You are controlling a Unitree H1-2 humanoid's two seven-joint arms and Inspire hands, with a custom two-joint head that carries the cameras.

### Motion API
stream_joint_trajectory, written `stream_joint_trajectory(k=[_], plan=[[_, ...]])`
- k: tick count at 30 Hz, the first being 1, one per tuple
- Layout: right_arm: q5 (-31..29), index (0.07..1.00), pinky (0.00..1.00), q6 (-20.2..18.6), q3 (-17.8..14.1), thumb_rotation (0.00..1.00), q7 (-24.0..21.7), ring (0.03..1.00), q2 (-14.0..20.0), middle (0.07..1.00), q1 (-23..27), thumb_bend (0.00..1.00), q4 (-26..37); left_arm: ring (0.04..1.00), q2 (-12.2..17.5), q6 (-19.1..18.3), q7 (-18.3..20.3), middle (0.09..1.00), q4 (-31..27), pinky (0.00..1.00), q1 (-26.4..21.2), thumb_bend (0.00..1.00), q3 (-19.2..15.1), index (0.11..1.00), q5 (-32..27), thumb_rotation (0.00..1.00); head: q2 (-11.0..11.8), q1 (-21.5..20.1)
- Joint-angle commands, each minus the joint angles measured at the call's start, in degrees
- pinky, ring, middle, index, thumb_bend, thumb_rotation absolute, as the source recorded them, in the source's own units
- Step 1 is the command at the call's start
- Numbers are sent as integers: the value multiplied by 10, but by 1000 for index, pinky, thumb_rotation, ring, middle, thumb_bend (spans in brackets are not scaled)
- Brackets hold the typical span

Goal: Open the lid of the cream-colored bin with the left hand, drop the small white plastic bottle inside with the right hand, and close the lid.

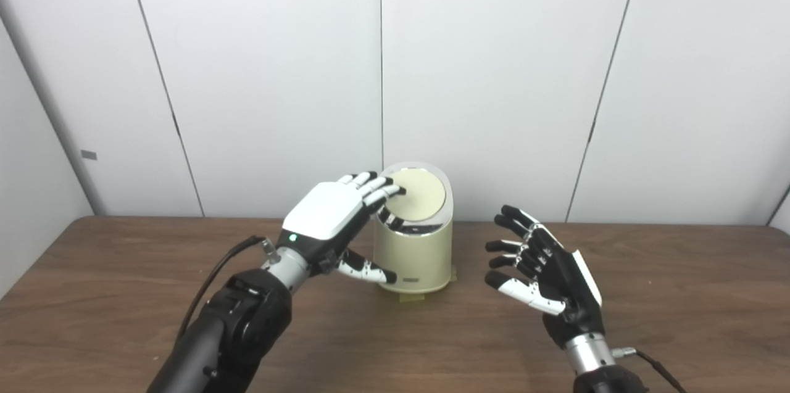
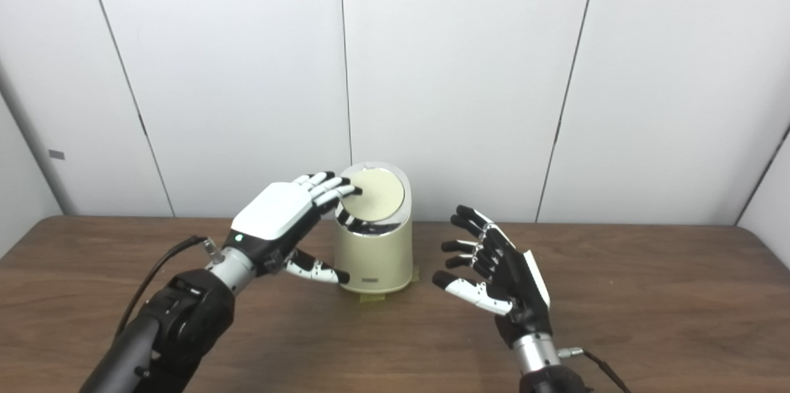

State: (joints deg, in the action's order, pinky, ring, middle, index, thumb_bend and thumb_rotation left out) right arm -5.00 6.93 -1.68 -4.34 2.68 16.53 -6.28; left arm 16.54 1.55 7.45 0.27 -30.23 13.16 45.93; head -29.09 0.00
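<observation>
The cream-colored bin [image 1: 416, 257] stands at the middle back of the wooden table [image 1: 123, 294]. Its round slanted lid [image 1: 423, 194] lies flat in a chrome rim, closed. My left hand [image 1: 330, 211] is open, palm down; its fingertips [image 1: 386, 186] hover over the lid's left part and its thumb is in the air in front of the bin's lower left side. My right hand [image 1: 543, 266] is open and empty, fingers spread, hovering to the right of the bin, apart from it. No small white bottle shows in either view.
Olive tape tabs [image 1: 410, 297] stick out from under the bin's base. White wall panels [image 1: 494, 72] stand right behind the table. A black cable [image 1: 213, 276] runs from my left wrist, another [image 1: 654, 365] from my right wrist.
</observation>
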Motion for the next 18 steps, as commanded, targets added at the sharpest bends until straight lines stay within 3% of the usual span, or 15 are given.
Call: stream_joint_trajectory(k=[1, 4, 10, 13, 18], plan=[[-3, 808, 534, 9, -3, 274, 1, 648, 1, 809, 18, 900, 17, 1000, -12, 15, -56, 982, -8, 953, -14, 773, -31, 971, -32, 303, -1, 1], [-5, 807, 543, 10, -4, 270, 1, 646, 2, 807, 18, 901, 14, 943, -37, 15, -78, 952, -19, 827, 15, 744, -70, 945, -96, 275, -1, 0], [-3, 806, 552, 9, -6, 260, 3, 646, 4, 804, 16, 899, 17, 782, -81, -12, -51, 822, -49, 634, 84, 760, -131, 840, -277, 243, -2, 2], [-2, 802, 545, 12, -7, 253, 4, 644, 3, 803, 13, 894, 19, 707, -94, -22, -41, 762, -54, 608, 115, 758, -148, 803, -343, 197, -3, 0], [-5, 804, 534, 11, -8, 249, 4, 645, 2, 805, 9, 893, 24, 653, -102, -18, -41, 718, -45, 571, 153, 724, -161, 768, -403, 224, -5, -3]])
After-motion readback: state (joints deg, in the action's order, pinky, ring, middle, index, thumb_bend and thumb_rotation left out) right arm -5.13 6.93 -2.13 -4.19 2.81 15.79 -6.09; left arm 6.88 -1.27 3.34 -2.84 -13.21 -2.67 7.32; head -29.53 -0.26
